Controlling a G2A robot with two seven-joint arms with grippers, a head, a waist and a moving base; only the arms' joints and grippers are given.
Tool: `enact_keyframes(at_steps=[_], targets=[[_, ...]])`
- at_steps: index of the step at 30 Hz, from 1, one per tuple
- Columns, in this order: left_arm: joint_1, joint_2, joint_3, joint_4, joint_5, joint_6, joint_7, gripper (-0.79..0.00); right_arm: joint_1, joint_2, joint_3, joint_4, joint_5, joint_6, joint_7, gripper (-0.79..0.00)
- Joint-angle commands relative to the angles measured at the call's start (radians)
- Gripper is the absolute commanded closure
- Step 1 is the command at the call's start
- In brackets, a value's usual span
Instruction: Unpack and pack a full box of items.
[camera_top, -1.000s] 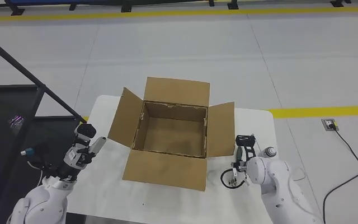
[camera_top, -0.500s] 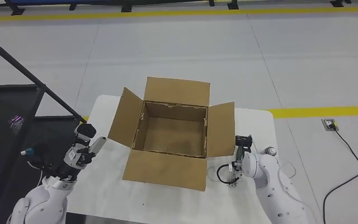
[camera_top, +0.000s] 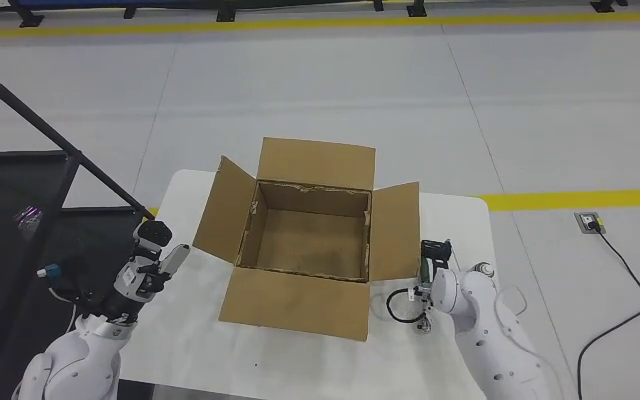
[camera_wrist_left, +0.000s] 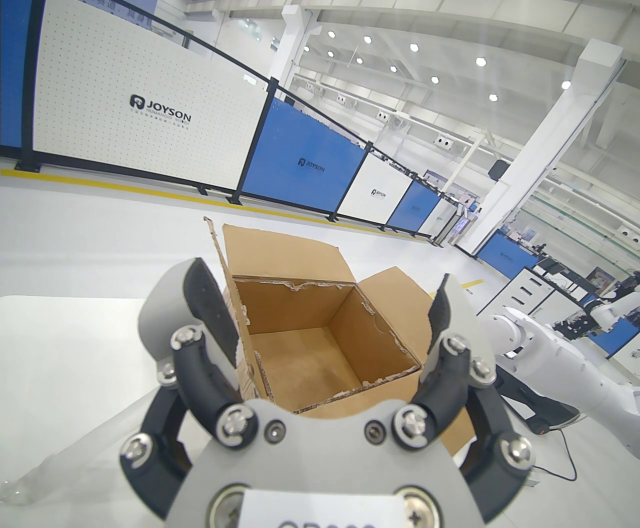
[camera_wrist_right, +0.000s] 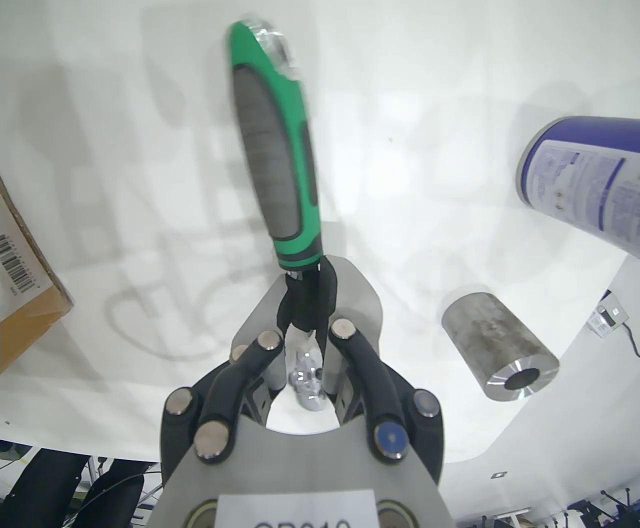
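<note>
The white desk (camera_top: 450, 215) carries an open cardboard box (camera_top: 305, 240), which stands between the two tools with all four flaps folded outward and its brown floor bare. The left tool (camera_wrist_left: 320, 290) sits just short of the box's near corner, raised off the desk and facing the opening. Its dark-padded fingers (camera_wrist_left: 205, 295) are spread wide with nothing between them. The right tool (camera_wrist_right: 306, 295) is on the far side of the box from the left one, beside the box's side flap and pointing down at the desk. Its fingers are closed narrowly on the metal shank of a ratchet wrench (camera_wrist_right: 275, 165), whose green and grey handle sticks out past the fingertips. On the side of this tool away from the box, a blue-labelled can (camera_wrist_right: 585, 175) lies near it. A short steel cylinder (camera_wrist_right: 495, 340) with a hole through its end face lies closer to the tool, apart from the can.
</note>
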Motion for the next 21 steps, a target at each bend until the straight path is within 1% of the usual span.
enact_keyframes(at_steps=[1, 4, 7, 11, 13, 16, 18, 21], targets=[[0.0, 0.0, 0.0, 0.0, 0.0, 0.0, 0.0, -0.785, -0.013, 0.005, 0.023, -0.042, -0.011, 0.001, 0.006, 0.0], [0.0, 0.0, 0.0, 0.0, 0.0, 0.0, 0.0, -0.785, -0.042, 0.013, 0.068, -0.137, -0.022, -0.002, 0.012, 0.0], [0.0, 0.0, 0.0, 0.0, 0.0, 0.0, 0.0, -0.785, -0.077, 0.022, 0.127, -0.275, -0.046, 0.017, -0.004, 0.0], [0.0, 0.0, 0.0, 0.0, 0.0, 0.0, 0.0, -0.785, -0.108, 0.028, 0.198, -0.488, -0.06, 0.039, -0.06, 0.0], [0.0, 0.0, 0.0, 0.0, 0.0, 0.0, 0.0, -0.785, -0.109, 0.027, 0.208, -0.586, -0.056, 0.044, -0.094, 0.0], [0.0, 0.0, 0.0, 0.0, 0.0, 0.0, 0.0, -0.785, -0.09, 0.023, 0.185, -0.686, -0.031, 0.033, -0.138, 0.0], [0.007, 0.0, -0.003, -0.011, -0.001, 0.014, 0.009, -0.785, -0.051, 0.018, 0.139, -0.714, -0.005, 0.012, -0.151, 0.0], [0.015, 0.002, -0.024, -0.01, 0.002, 0.032, 0.036, -0.785, 0.04, 0.007, 0.036, -0.684, 0.006, -0.005, -0.151, 0.0]])
